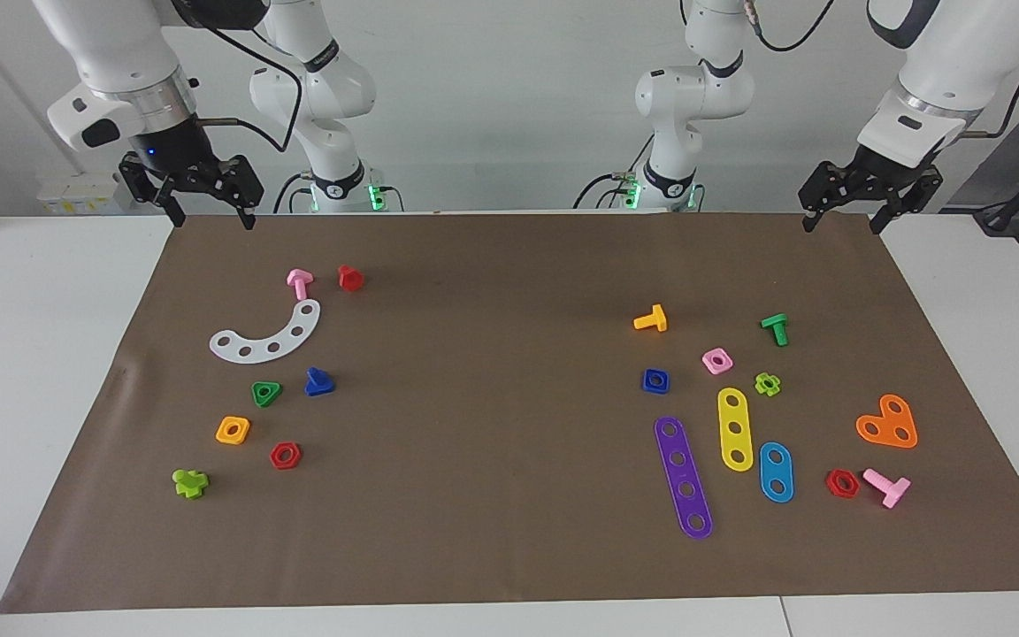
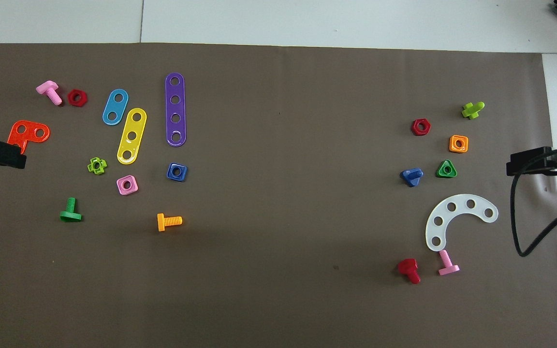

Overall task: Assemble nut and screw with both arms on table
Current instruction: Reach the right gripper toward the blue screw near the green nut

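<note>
The dark-blue square nut (image 1: 655, 380) (image 2: 177, 171) lies flat on the brown mat (image 1: 509, 292) toward the left arm's end, beside a pink square nut (image 1: 716, 360). The dark-blue screw (image 1: 319, 382) (image 2: 412, 177) lies toward the right arm's end, beside a green triangular nut (image 1: 266, 393). My left gripper (image 1: 841, 226) hangs open and empty high above the mat's left end, about midway between front and back. My right gripper (image 1: 213, 220) hangs open and empty high above the right end, also about midway. Both are well apart from the parts.
Near the nut lie purple (image 1: 684, 476), yellow (image 1: 736, 428) and blue (image 1: 776, 471) strips, an orange bolt (image 1: 651, 319), a green bolt (image 1: 775, 328) and an orange plate (image 1: 887, 423). Near the screw lie a white curved strip (image 1: 268, 335), an orange square nut (image 1: 233, 430), red pieces and a pink bolt (image 1: 299, 282).
</note>
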Robot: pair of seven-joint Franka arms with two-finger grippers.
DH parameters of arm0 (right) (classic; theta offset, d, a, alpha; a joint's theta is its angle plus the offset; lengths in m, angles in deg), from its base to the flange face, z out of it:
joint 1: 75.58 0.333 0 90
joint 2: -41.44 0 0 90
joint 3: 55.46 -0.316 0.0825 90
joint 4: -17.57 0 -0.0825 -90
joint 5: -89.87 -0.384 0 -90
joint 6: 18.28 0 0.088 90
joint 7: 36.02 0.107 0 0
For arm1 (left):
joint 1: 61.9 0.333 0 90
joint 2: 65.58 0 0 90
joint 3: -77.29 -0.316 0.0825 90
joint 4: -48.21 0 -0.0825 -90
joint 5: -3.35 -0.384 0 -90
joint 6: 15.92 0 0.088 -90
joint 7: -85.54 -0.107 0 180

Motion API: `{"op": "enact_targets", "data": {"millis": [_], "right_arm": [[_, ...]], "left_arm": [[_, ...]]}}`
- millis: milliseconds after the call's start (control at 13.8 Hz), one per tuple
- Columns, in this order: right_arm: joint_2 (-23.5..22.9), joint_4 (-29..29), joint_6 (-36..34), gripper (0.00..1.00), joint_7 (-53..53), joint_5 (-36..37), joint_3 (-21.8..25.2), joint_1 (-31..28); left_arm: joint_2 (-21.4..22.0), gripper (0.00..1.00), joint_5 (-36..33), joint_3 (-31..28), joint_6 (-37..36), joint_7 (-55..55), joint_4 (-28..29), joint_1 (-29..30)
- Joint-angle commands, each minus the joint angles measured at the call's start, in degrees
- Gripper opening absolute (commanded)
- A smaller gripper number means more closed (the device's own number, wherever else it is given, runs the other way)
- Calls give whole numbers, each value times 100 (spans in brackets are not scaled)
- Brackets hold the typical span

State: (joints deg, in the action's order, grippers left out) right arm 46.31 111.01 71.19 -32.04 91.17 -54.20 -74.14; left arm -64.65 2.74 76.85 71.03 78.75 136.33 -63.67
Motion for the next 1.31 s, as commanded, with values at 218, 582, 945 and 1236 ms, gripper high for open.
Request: {"op": "enact_targets", "data": {"millis": [218,582,945,1236], "right_arm": [[-21,174,228,100,-222,-51,-21,-21],[-162,499,710,100,-503,-51,-21,-21],[-469,1351,1905,100,-565,-183,-30,199],[-654,1887,2653,100,-582,-183,-30,366]], "left_arm": [[144,100,-18,35,-37,28,144,62],[144,100,-18,52,-37,28,144,62],[144,100,-18,52,-37,28,144,62],[144,100,-18,35,-37,28,144,62]]}}
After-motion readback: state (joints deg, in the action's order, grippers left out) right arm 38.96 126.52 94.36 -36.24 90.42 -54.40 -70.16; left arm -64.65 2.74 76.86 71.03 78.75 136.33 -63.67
